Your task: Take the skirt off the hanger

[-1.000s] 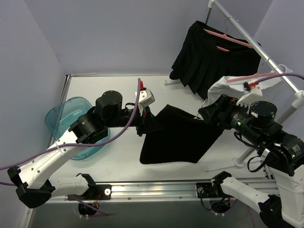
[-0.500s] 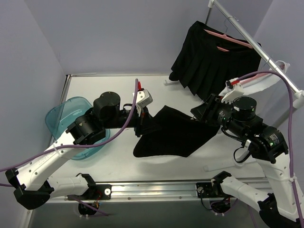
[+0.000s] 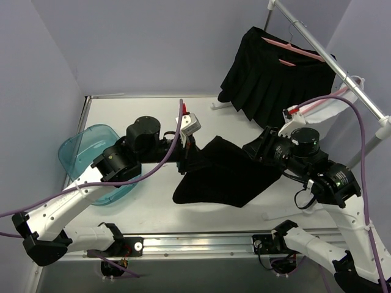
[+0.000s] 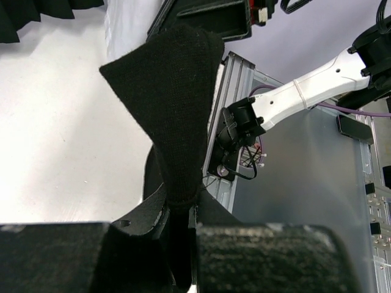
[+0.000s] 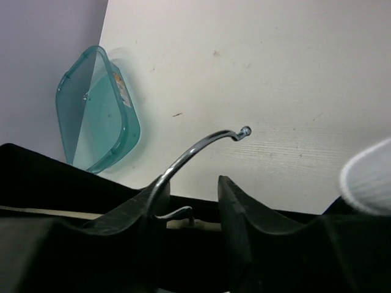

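My left gripper (image 4: 182, 215) is clamped on a fold of the skirt (image 3: 229, 174). It stretches across to my right gripper (image 3: 259, 150), closing on the hanger (image 5: 194, 150).

I see the skirt (image 3: 229, 174) spread over the middle of the counter (image 3: 122, 113), my left fingers (image 4: 143, 223) at its left end. My right fingers (image 5: 244, 213) are at its right, flanking the hanger (image 5: 195, 146). A bin (image 3: 67, 146) sits at the counter's left edge. A rack (image 3: 317, 46) at back right carries a second garment (image 3: 269, 79).

High rear view down over the table (image 3: 140, 110) — both wrist views close-in, seemingly across that tabletop.
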{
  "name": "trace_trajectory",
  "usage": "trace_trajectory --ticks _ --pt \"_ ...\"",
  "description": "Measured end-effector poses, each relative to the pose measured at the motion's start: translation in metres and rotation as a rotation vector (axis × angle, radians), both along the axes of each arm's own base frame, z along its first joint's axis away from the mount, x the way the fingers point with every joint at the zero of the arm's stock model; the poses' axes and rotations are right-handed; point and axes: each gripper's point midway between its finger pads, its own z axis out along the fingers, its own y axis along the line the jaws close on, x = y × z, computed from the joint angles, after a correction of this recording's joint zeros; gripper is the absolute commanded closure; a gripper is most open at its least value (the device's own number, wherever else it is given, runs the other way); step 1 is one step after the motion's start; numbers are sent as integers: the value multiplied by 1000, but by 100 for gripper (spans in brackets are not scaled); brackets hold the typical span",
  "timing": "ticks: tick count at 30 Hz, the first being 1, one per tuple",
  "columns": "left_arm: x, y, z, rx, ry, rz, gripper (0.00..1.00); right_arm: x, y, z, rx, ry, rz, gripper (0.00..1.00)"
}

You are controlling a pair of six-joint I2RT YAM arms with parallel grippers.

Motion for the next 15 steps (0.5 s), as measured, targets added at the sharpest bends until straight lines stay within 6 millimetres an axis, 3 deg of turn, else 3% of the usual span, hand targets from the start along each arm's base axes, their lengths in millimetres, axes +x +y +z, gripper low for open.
trace_trajectory --ticks 3,6,11,15 --pt "1 -3 -3 4 16 -1 98 1 0 -5 -12 5 4 100" --pt "2 -6 -3 -3 31 -1 91 4 -3 -7 -22 1 -22 100" --pt "0 -7 1 -16 25 -12 52 7 -16 -3 -49 -11 -88 100" --pt "-9 4 4 -33 13 -14 47 7 -28 12 -60 -36 -143 100"
